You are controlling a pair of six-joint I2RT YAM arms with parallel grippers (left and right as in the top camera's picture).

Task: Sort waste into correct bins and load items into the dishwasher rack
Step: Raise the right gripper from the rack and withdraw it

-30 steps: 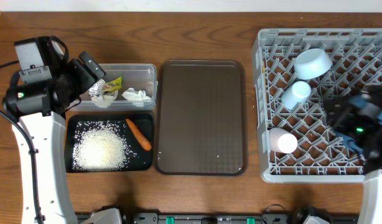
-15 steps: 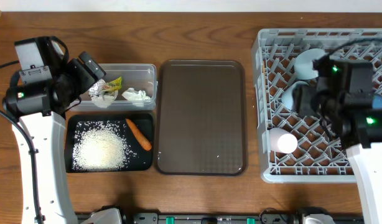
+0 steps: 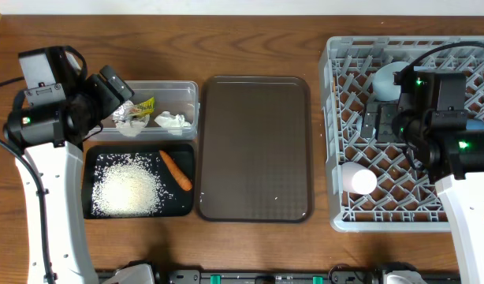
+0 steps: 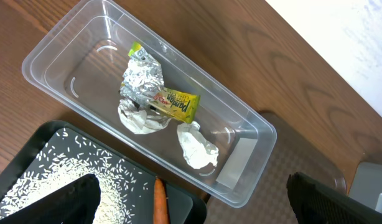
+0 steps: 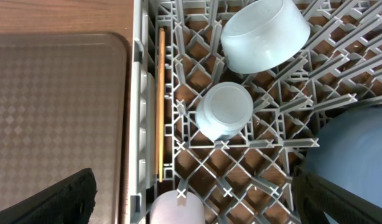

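The clear tub (image 4: 54,46) holds the yellow-green wrapper (image 4: 175,104) and white tissue (image 4: 197,144). My left gripper (image 4: 194,205) hovers open and empty over that tub's near edge (image 3: 120,88). Rice (image 3: 128,192) and the carrot (image 3: 176,170) lie in the black tray (image 3: 187,207). Above the dishwasher rack (image 3: 336,217), my right gripper (image 3: 381,125) is open and empty. Below it are the white bowl (image 5: 265,34), light-blue cup (image 5: 224,111), pink cup (image 5: 178,208), blue plate (image 5: 353,155) and chopsticks (image 5: 160,106) along the rack's left wall (image 5: 139,93).
A dark-brown serving tray (image 3: 258,148) lies between the bins and the rack. The table's back edge meets a white wall. In the overhead view the right arm covers the light-blue cup and part of the white bowl (image 3: 384,77).
The right arm has swung from the rack's right side up and to the left over its middle, and its jaws have opened wide. The left arm has not moved.
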